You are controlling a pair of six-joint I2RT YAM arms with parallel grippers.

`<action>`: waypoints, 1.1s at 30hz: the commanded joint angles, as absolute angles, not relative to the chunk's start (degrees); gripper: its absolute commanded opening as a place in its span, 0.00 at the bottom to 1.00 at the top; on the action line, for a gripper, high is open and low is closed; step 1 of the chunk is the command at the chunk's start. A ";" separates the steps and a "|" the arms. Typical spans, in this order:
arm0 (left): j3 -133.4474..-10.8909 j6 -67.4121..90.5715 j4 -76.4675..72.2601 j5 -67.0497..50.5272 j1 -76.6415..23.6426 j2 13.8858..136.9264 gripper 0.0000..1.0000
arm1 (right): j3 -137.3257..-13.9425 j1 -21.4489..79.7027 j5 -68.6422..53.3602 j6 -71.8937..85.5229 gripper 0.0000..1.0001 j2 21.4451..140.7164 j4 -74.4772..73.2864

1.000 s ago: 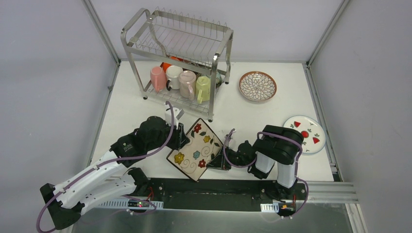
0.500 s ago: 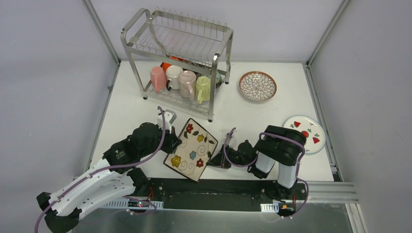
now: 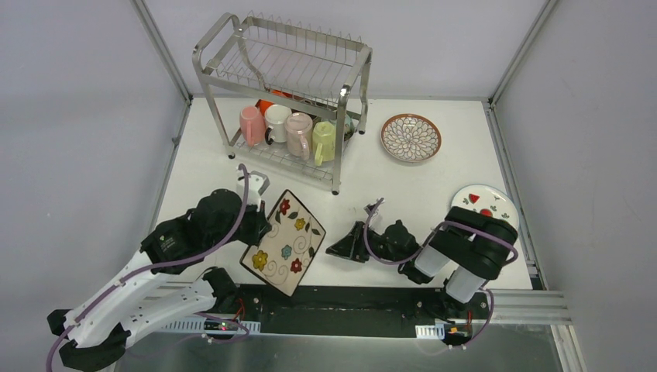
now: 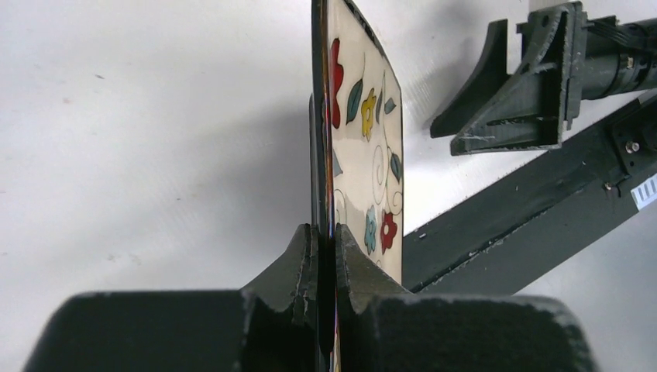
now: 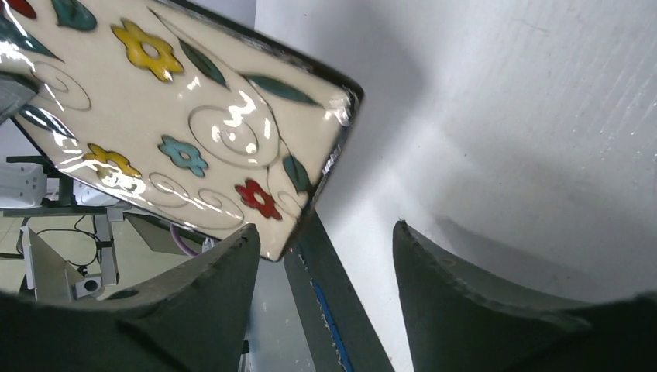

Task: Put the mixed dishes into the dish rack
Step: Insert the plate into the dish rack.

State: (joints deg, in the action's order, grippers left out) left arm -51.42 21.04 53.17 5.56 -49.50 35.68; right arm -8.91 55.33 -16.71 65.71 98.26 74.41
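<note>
Pinching the square floral plate (image 4: pixel 360 132) by one edge, left gripper (image 4: pixel 325 236) risks it pivoting or slipping en route to the dish rack (image 3: pixel 283 74); right gripper (image 5: pixel 324 232) stands spread, empty.

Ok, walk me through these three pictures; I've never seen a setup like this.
These are two robot arms bolted at the near edge of a white table, each ending in a two-finger gripper. The wide picture looks down from above and behind them. The other two pictures come from a camera on each wrist, with that gripper's own fingers showing at the bottom. The left gripper is shut on the edge of a square floral plate and holds it tilted. The right gripper is open and empty, beside that plate. At the back stands a two-tier steel dish rack with four mugs on its lower shelf. A brown-rimmed petal-pattern plate and a white plate with red marks lie on the table.
</note>
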 commanded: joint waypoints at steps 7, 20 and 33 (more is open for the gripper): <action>-70.25 15.40 54.50 16.03 -49.74 35.73 0.00 | -11.63 56.64 -13.74 59.10 1.00 71.66 38.82; -86.59 6.73 58.04 23.04 -49.75 35.83 0.00 | -18.62 57.91 -4.63 51.20 1.00 27.55 -11.13; -107.66 -7.37 57.55 28.10 -49.70 45.63 0.00 | -20.26 57.92 -1.94 51.53 1.00 24.95 -16.02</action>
State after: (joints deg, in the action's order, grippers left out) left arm -99.07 -1.37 70.85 24.21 -49.52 42.48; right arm -17.26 57.69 -1.96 52.80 25.30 -14.52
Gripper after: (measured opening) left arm 0.050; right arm 0.996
